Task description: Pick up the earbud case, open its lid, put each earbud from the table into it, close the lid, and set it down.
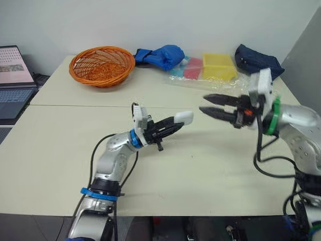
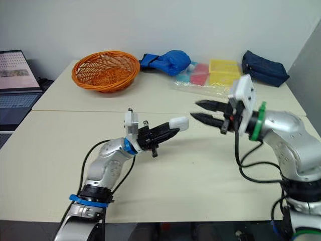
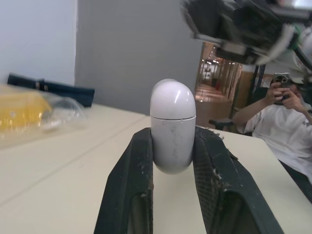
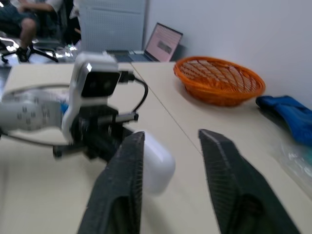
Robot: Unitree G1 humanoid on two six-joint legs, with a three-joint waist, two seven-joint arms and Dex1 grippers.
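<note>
The left gripper clamps the earbud case by its base above mid-table. The lid end is left exposed, presumably for the right gripper, whose fingers are spread.

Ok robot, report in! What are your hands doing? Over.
Left gripper shut on earbud case, lid closed. Right gripper open, just short of it. Nothing between them.

Fingers of the left gripper are hiding the lower sides of the earbud case. Laptop, well left of the case, is getting cropped by the frame edge. Person beyond the case is getting cropped too.
</note>
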